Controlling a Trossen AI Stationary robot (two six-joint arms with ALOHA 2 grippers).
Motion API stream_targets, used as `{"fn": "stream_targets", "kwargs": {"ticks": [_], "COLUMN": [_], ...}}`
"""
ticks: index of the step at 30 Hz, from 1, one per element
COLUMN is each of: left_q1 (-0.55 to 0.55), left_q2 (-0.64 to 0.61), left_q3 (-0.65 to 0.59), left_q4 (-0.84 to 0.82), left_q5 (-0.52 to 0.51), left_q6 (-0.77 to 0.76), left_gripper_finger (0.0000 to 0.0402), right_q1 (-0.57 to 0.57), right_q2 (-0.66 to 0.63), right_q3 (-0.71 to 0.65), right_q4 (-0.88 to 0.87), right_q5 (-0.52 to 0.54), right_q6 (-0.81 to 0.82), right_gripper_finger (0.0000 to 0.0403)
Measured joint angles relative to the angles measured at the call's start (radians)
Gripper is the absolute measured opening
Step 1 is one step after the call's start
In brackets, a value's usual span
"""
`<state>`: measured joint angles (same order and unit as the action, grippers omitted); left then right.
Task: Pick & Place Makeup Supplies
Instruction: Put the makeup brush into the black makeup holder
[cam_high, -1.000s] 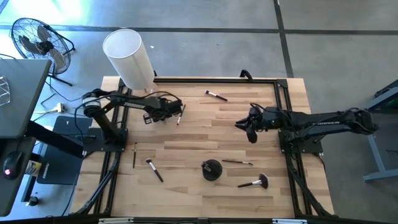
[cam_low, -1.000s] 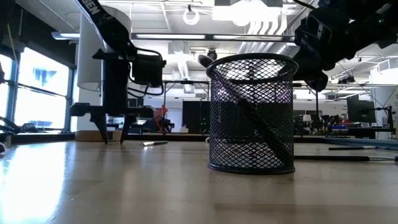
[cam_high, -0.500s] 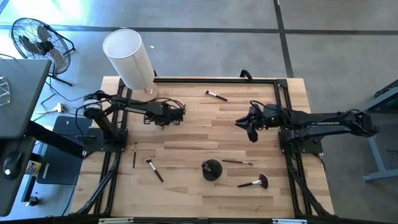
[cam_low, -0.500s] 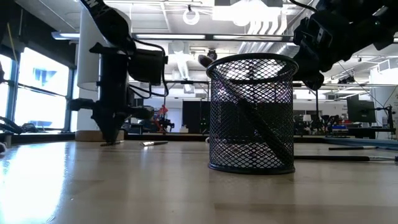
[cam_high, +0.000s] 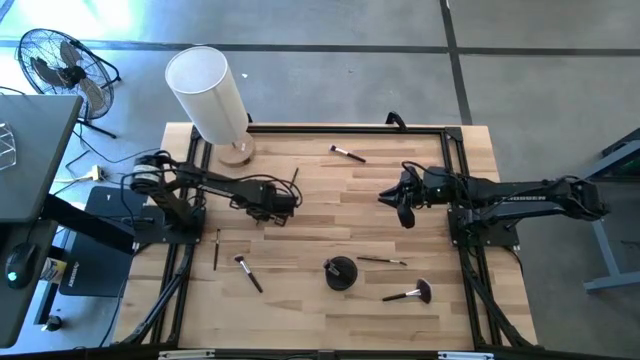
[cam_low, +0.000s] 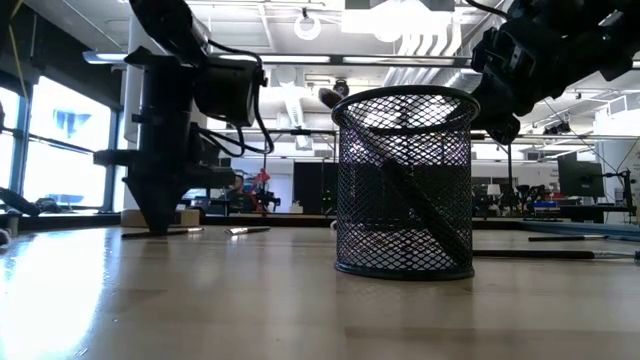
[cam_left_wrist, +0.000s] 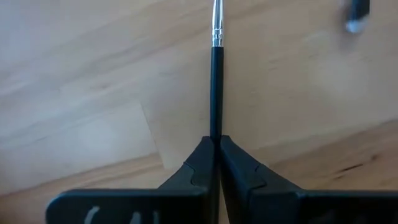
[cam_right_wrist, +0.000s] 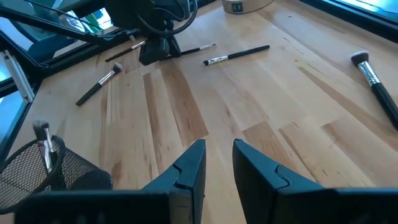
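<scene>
From above: several brushes loose on the wooden surface (cam_high: 330, 215) — one near the far edge (cam_high: 348, 153), two front left (cam_high: 248, 272), two by the mesh cup (cam_high: 340, 272), including a fluffy-headed one (cam_high: 408, 294). Most sorting judged undone.

Table level: cup (cam_low: 404, 180) holding at least one brush already.

Left wrist: left gripper (cam_left_wrist: 216, 144) fingers closed just above a black-handled brush (cam_left_wrist: 216, 81) lying on the wood, not lifted.

Right wrist: right gripper (cam_right_wrist: 217, 152) fingers slightly apart, empty, hovering mid-surface.
</scene>
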<state>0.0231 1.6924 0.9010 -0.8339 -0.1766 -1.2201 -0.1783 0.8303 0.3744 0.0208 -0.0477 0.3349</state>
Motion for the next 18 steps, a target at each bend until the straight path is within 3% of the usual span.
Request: {"fn": "stream_targets", "kwargs": {"ticks": [10,18], "left_q1": [0.001,0.002], "left_q2": [-0.008,-0.016], "left_q3": [0.021,0.021], "left_q4": [-0.045,-0.037], "left_q5": [0.031,-0.057], "left_q6": [0.016,0.024], "left_gripper_finger": [0.0087,0.0117], "right_q1": [0.0,0.0], "right_q2": [0.0,0.0], "right_q3": [0.0,0.0], "right_q4": [0.005,0.005], "right_q5": [-0.003,-0.003], "right_q6": [-0.004,-0.018], "right_gripper_finger": [0.0074,0.0074]}}
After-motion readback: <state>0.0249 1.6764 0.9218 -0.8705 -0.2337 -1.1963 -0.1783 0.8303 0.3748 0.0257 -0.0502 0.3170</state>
